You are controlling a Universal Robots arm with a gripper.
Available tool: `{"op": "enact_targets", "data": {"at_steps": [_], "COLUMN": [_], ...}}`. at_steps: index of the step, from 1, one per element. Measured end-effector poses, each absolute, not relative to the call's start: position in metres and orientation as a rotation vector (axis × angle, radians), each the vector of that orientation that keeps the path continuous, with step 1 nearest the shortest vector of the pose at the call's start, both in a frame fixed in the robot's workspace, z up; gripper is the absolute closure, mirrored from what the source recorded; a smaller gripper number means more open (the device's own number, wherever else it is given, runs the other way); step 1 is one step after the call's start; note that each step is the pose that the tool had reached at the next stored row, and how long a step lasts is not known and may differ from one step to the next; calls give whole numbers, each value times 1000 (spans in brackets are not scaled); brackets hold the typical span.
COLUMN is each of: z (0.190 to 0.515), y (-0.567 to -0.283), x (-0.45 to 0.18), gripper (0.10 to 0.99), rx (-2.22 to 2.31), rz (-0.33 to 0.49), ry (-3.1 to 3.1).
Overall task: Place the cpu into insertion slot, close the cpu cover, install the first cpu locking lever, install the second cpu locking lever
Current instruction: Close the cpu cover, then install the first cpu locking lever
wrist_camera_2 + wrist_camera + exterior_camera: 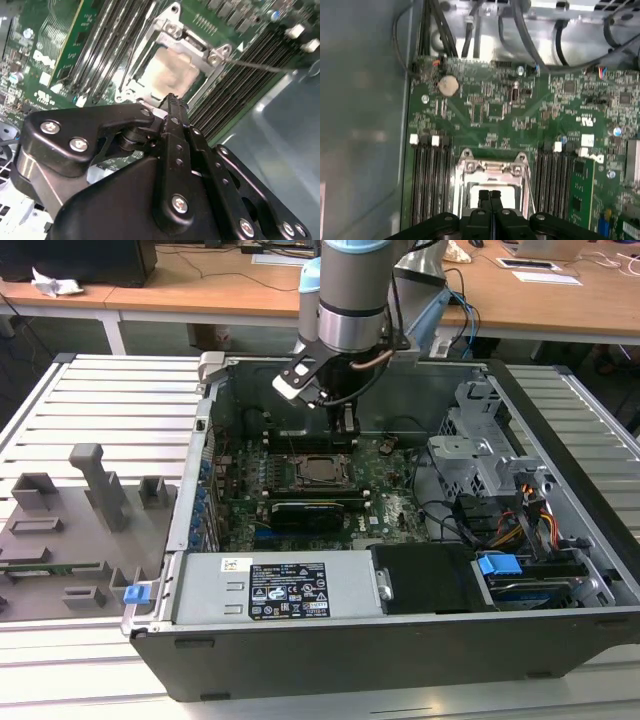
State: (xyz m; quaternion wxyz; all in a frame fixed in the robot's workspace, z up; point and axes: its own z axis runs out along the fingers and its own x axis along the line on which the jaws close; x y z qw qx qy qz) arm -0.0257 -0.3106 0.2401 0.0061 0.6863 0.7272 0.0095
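Gripper (490, 196): closed tight, empty, hovering right over the chip (172, 72)
Cover (197, 46): looks down around it
Lever (255, 65): reckon slow steady push, tip square on it

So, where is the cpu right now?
The small square silvery-tan cpu lies at the middle of the green motherboard, close beneath the black claw in the exterior view.
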Motion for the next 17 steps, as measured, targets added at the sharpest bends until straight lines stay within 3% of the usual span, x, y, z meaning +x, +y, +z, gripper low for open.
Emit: {"op": "enact_targets", "data": {"at_steps": [8,17], "z": [242,278], "y": [-311,-310], "x": [-42,-42], "gripper": [980,980], "rx": [2148,2146], "rz": [30,25], "ry": [2276,2274]}}
